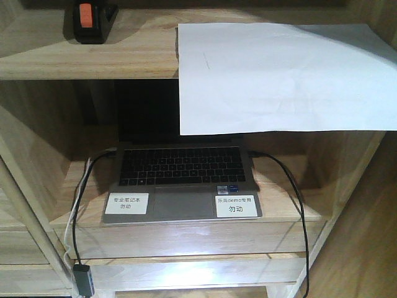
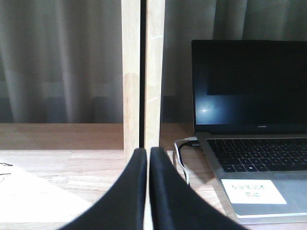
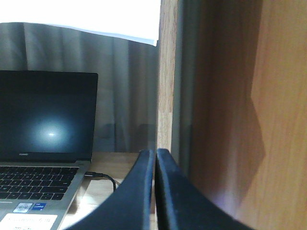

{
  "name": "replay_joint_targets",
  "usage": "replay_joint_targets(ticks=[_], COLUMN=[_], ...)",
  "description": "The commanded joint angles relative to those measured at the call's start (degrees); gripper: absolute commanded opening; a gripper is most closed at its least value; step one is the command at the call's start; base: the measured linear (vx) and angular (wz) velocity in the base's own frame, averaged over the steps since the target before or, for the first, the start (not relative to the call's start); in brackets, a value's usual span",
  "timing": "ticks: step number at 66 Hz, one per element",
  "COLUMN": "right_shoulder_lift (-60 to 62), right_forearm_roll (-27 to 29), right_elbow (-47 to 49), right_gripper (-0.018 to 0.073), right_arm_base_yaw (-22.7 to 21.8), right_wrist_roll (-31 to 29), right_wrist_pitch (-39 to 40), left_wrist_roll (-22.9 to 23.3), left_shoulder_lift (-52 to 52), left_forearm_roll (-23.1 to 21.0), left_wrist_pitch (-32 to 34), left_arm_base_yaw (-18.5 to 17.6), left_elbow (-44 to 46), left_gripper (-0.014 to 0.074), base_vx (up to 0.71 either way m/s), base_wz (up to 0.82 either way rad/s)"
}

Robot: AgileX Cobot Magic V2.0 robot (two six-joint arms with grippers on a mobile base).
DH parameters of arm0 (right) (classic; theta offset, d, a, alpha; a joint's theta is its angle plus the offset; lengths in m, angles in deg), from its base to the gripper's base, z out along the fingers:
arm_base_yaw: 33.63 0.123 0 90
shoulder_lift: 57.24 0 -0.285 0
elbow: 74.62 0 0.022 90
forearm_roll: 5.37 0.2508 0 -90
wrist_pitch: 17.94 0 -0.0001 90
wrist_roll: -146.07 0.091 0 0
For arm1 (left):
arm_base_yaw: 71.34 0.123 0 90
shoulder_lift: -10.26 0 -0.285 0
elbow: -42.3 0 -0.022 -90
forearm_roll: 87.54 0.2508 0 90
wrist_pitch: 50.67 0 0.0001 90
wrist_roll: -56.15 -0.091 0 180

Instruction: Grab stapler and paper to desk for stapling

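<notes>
Exterior front-facing view: the stapler (image 1: 91, 20) sits on the upper shelf (image 1: 93, 56) at its left, and the paper (image 1: 279, 74) lies on the same shelf to the right. The paper's front part overhangs the edge and hangs over the open laptop (image 1: 183, 180) on the table (image 1: 291, 192) below.

The left gripper (image 2: 147, 155) and right gripper (image 3: 155, 154) both have their jaws pressed together and hold nothing. Each sits low, at laptop level, facing a wooden upright (image 2: 142, 72).

The main risk is the loose sheet. A one-sided pinch on the overhang could crease it or drag it off onto the keyboard. Reaching up for the stapler could also knock an arm against the shelf edge. How much of the paper rests on the shelf is hard to judge from here.
</notes>
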Motion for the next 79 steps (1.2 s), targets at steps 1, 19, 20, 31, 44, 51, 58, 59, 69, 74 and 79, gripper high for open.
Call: replay_joint_targets(ticks=[1,19,20,31,44,51,58,59,69,74,79], right_shoulder_lift=[0.8,0.8,0.8,0.8,0.8,0.8,0.8,0.8,0.8,0.8,0.8], right_forearm_roll=[-0.1,-0.1,-0.1,-0.1,-0.1,-0.1,-0.1,-0.1,-0.1,-0.1,-0.1], right_elbow=[-0.2,-0.2,-0.2,-0.2,-0.2,-0.2,-0.2,-0.2,-0.2,-0.2,-0.2], right_gripper=[-0.0009,-0.0009,-0.0009,-0.0009,-0.0009,-0.0009,-0.0009,-0.0009,-0.0009,-0.0009,-0.0009], right_arm_base_yaw=[-0.2,-0.2,-0.2,-0.2,-0.2,-0.2,-0.2,-0.2,-0.2,-0.2,-0.2], right_wrist_roll=[-0.3,-0.3,-0.3,-0.3,-0.3,-0.3,-0.3,-0.3,-0.3,-0.3,-0.3], right_wrist_pitch=[4.1,4.1,4.1,4.1,4.1,4.1,4.1,4.1,4.1,4.1,4.1], left_wrist_roll=[0.4,0.4,0.4,1.0,1.1,1.4,1.2,1.2,1.2,1.2,0.6], left_shoulder_lift=[0.8,0.8,0.8,0.8,0.7,0.7,0.3,0.1,-4.6,-7.8,-10.6], left_forearm_roll=[-0.2,-0.2,-0.2,-0.6,-0.6,-0.7,-0.5,-0.4,-0.6,-0.6,-0.6], left_wrist_pitch=[4.4,7.9,8.7,15.8,14.1,9.2,3.7,3.1,-2.1,-5.3,-7.4], left_arm_base_yaw=[0.1,0.1,0.1,0.1,0.1,0.1,0.1,0.1,0.1,0.1,0.1], left_elbow=[-1.6,-1.6,-1.6,-0.9,4.1,8.9,14.3,15.0,21.4,25.2,28.2], left_gripper=[-0.0006,-0.0006,-0.0006,-0.0006,-0.0006,-0.0006,-0.0006,-0.0006,-0.0006,-0.0006,-0.0006], base_vx=[0.0,0.0,0.0,0.0,0.0,0.0,0.0,0.0,0.0,0.0,0.0], base_wz=[0.0,0.0,0.0,0.0,0.0,0.0,0.0,0.0,0.0,0.0,0.0])
